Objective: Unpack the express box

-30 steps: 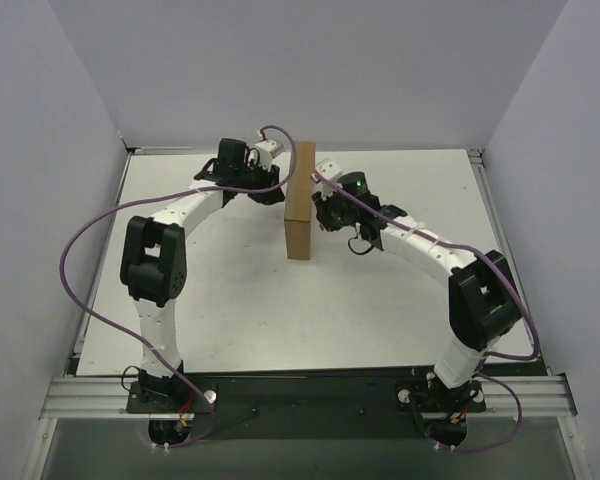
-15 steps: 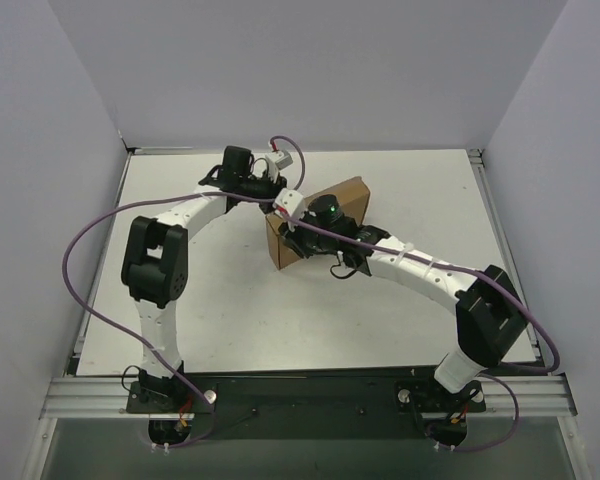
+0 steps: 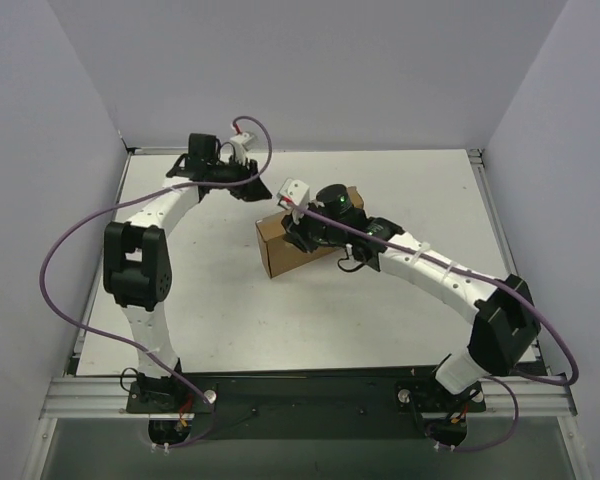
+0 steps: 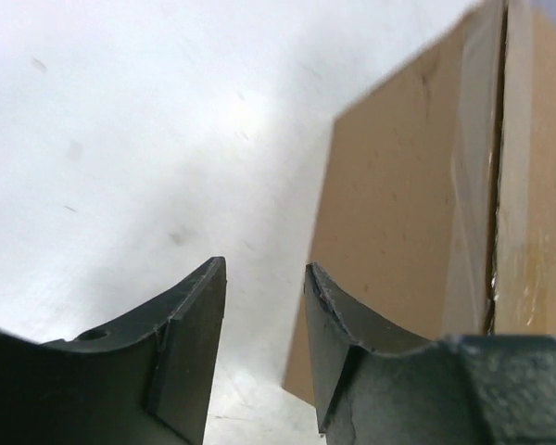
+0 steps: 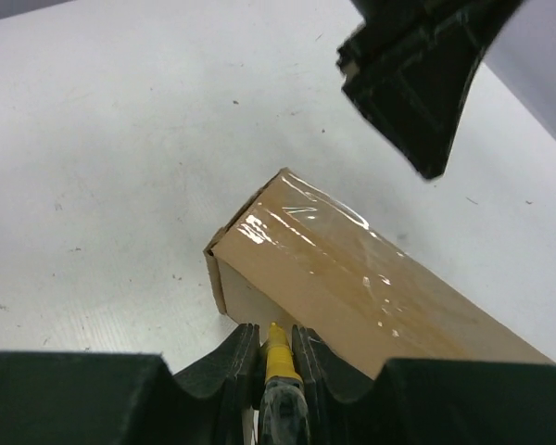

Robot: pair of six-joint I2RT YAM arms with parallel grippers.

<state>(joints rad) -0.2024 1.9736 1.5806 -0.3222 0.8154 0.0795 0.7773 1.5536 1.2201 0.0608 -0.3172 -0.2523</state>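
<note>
The express box, which stood on edge between the two arms a second ago and was tipping half a second ago, now stands on the bench, apparently on a long narrow side. It is skewed, with one short end toward the near left. It sits near the middle of the bench, well away from every edge. Bare surface lies open on its near side, to the left and to the far right.

The box is plain brown cardboard and its lid is down. Clear glossy tape runs along its upper face and over a seam. In the right wrist view, the end flap at the nearest corner stands slightly proud of the side.

The right claw has come up over the top of the box from the right. Its fingers are pinched tight on a small yellow tool, whose tip sits just short of the box's near edge; whether it touches cannot be told.

The left claw has drawn back toward the far left corner since the earlier frames. It is now clear of the cardboard, with its fingers parted on nothing and the box just beyond them to the right.
</note>
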